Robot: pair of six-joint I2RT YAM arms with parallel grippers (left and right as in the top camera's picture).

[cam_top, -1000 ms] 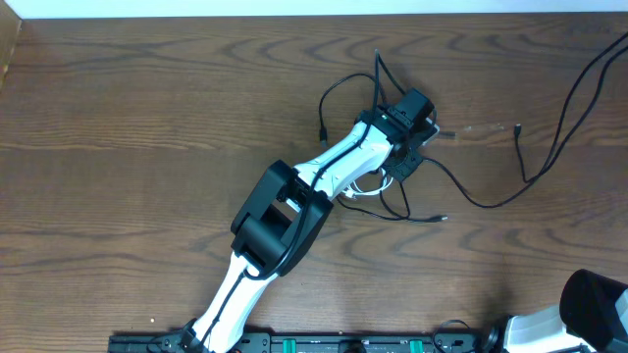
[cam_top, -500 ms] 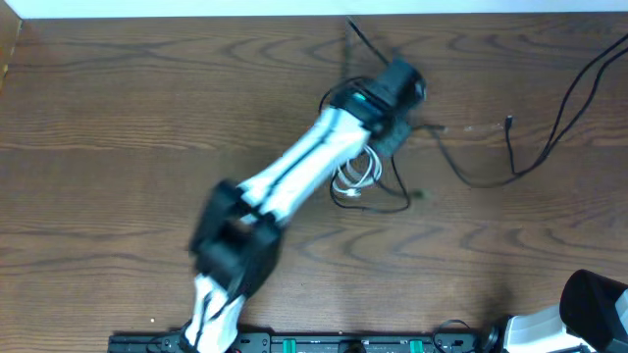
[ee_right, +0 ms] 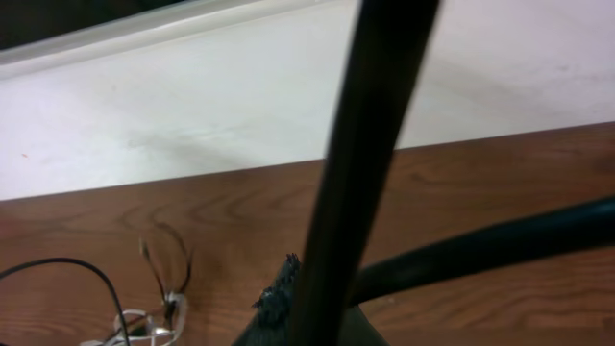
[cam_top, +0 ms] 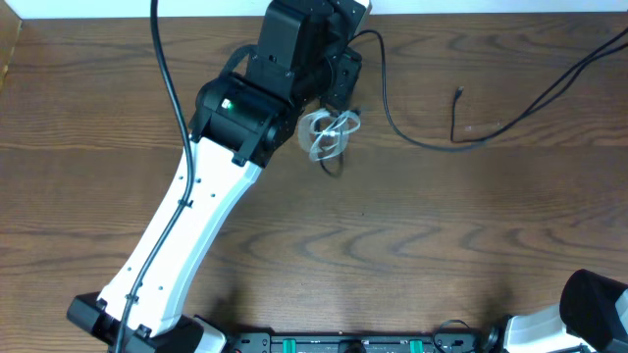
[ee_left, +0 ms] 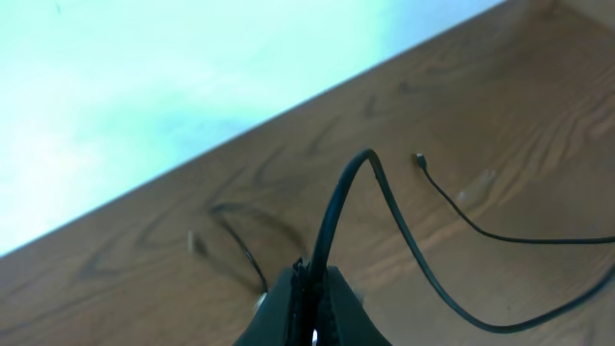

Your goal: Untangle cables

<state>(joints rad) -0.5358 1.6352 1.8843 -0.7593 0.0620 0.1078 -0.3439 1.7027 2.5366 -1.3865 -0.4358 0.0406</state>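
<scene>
A black cable [cam_top: 412, 137] runs from my left gripper [cam_top: 341, 71] at the table's far edge, loops right to a loose plug end [cam_top: 459, 94], and leaves at the right. A white coiled cable [cam_top: 329, 135] hangs or lies just below the gripper, with thin black strands through it. In the left wrist view, my left gripper [ee_left: 309, 288] is shut on the black cable [ee_left: 332, 216]. In the right wrist view, my right gripper [ee_right: 303, 300] looks shut on a thick black cable [ee_right: 375, 125], and the white coil [ee_right: 144, 322] shows at lower left. The right fingers are out of the overhead view.
The wooden table [cam_top: 412, 255] ends at a white wall along the far edge [cam_top: 471, 8]. My left arm [cam_top: 186, 235] stretches diagonally across the left half. Part of the right arm [cam_top: 589, 306] sits at the front right corner.
My left arm swung left and toward the far edge, dragging the black cable and white coil with it. The loose plug end slid left. The tangle is more drawn out.
</scene>
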